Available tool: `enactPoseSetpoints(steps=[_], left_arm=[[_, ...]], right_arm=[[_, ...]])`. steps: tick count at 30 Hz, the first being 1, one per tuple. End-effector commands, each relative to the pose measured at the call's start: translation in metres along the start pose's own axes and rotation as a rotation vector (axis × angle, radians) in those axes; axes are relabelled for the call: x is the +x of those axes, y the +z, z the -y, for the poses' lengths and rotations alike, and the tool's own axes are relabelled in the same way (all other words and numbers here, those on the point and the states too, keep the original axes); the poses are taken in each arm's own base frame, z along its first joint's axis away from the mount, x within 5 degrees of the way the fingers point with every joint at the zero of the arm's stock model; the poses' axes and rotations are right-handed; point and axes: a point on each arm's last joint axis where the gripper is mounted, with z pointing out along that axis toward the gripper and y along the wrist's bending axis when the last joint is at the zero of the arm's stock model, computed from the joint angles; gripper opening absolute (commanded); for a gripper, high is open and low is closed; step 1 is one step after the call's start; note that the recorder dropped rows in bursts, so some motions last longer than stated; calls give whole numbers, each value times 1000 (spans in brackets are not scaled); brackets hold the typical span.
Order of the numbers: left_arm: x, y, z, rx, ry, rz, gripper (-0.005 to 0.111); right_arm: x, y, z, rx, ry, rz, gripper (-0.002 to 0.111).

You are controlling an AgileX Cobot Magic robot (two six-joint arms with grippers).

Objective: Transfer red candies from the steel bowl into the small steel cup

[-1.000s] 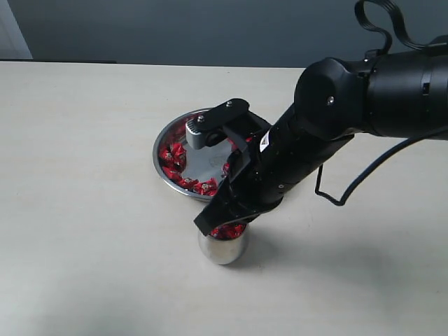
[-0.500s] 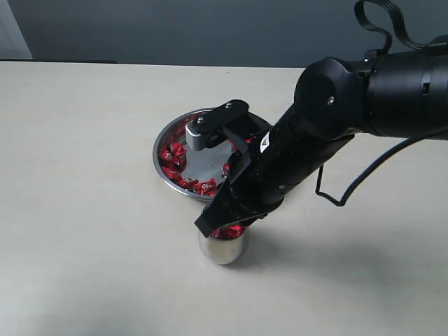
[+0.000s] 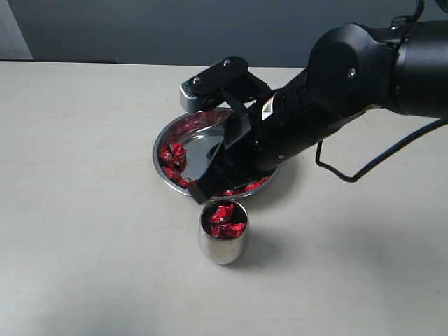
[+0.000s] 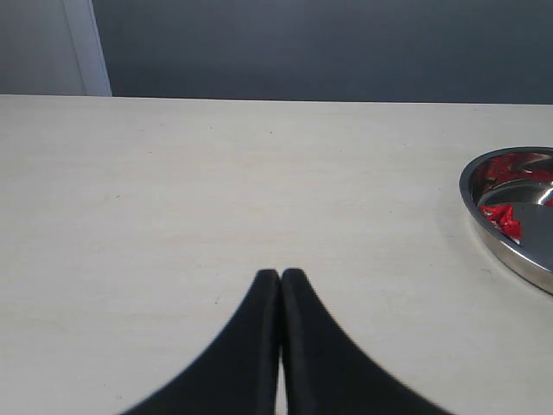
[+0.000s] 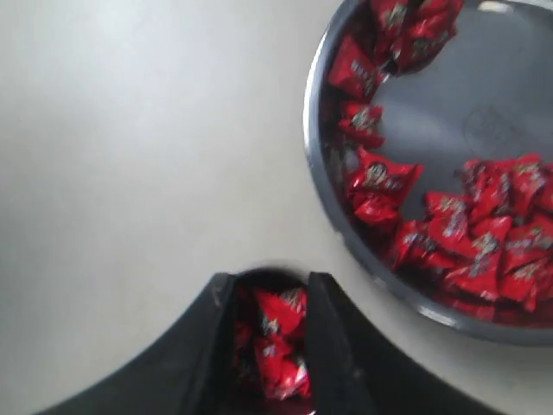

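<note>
Matte black across the right arm (image 3: pixel 329 105): bulbous joint housing (image 3: pixel 350 66), thick rounded links. Small white label (image 3: pixel 267 106) near the wrist (print too small to read). Grey camera block (image 3: pixel 193 91) with screw heads, thin black cable (image 3: pixel 348 180) looping below. Smooth, curved, tapering black fingers (image 4: pixel 246 346) on the left gripper (image 4: pixel 280 278).

- The right claw (image 3: pixel 201 190) hung over the near rim of the steel bowl (image 3: pixel 159 150).
- The small steel cup (image 3: pixel 223 246) stood on the table (image 3: pixel 84 231) just in front of the claw's tips, just beside the bowl.
- Candies (image 3: pixel 224 218) lay in the cup; more lay in the bowl beneath and behind the claw.
- The left claw (image 4: pixel 281 278) was over the table, well apart from the bowl.
</note>
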Motion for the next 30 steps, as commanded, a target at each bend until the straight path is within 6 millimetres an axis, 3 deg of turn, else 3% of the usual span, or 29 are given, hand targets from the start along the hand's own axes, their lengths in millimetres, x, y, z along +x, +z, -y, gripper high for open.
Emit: enactPoseSetpoints(steps=[1,8,19,26,30], left_arm=[[0,0,0,5,-1,6,0],[0,0,0,5,-1,6,0],[0,0,0,5,-1,6,0],[0,0,0,5,-1,6,0],[0,0,0,5,-1,6,0]], right_arm=[[-23,-2,9,99,-21,223,29],[-36,26,24,185,48,400,29],[-64,101,36,119,56,241,29],[-74,130,55,76,115,131,57],[-67,139,70,91,202,121,52]])
